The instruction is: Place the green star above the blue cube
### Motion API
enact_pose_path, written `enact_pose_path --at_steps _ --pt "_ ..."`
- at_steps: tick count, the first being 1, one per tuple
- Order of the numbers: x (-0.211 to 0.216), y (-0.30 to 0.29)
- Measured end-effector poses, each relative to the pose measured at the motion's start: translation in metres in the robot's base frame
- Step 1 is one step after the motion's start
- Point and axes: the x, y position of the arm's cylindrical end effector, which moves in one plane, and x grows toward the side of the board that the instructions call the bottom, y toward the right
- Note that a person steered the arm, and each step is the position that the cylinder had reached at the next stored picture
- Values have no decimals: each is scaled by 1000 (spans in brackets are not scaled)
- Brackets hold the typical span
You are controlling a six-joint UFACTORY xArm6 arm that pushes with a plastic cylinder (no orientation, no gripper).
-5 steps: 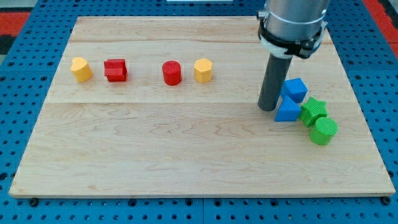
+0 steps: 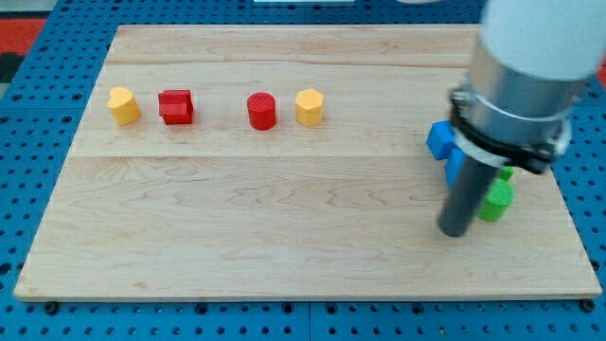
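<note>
My tip (image 2: 454, 229) rests on the board at the view's lower right, just left of the green cylinder (image 2: 495, 202). The rod and arm hide most of the green star (image 2: 507, 174), of which only a sliver shows right of the rod. The blue cube (image 2: 438, 139) sits above and left of the tip. A second blue block (image 2: 454, 164) is partly hidden behind the rod, just below the cube.
In a row across the view's upper left stand a yellow block (image 2: 123, 105), a red block (image 2: 175, 106), a red cylinder (image 2: 261, 111) and a yellow hexagonal block (image 2: 309, 107). The board's right edge (image 2: 559, 189) is close to the green blocks.
The arm has moved down and right, from left of the blue blocks to below them. The blue cube sits slightly further left than before.
</note>
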Motion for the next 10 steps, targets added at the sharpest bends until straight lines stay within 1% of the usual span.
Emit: enact_pose_path --at_steps 1,2,3,4,5,6,7,10 --pt "12 54" --pt "-7 96" --pt "-37 99" --pt "-42 89" --pt "-33 87" --pt "-37 76" --pt "-52 56" --pt "-105 51"
